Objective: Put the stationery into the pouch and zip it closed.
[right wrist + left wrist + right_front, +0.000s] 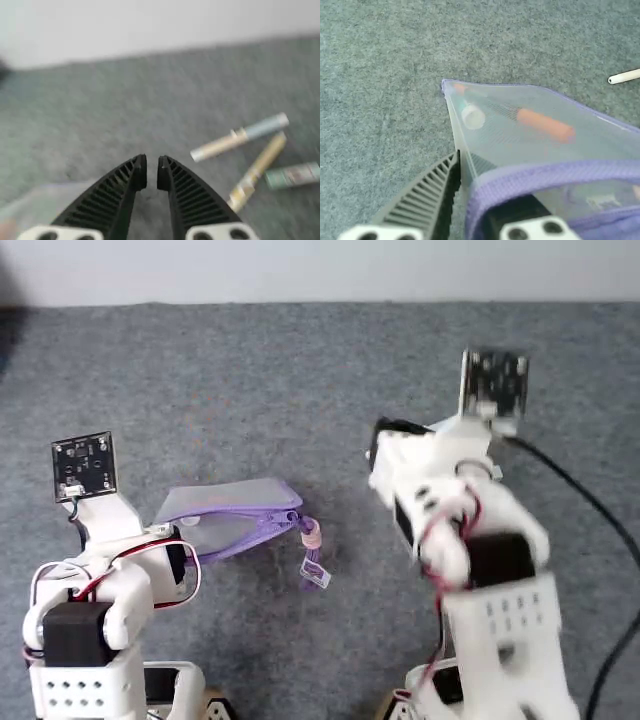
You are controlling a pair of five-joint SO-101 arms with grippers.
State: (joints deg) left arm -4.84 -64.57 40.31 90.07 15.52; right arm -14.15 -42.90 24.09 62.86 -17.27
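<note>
**Pouch part filled, pens left outside**

Pouch (235,515) lay on the tabletop's left half, one edge clamped in the left tool (470,192), with an orange pen (545,125) already inside. Loose pens (240,138) lay beyond the right tool (151,172), which was nearly closed on nothing. Loading and zipping apparently remained.

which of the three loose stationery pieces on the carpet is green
The short stubby piece. It is teal green and much shorter than the other two, the blue-capped pen and the yellowish pen, which are both long and thin.
</note>
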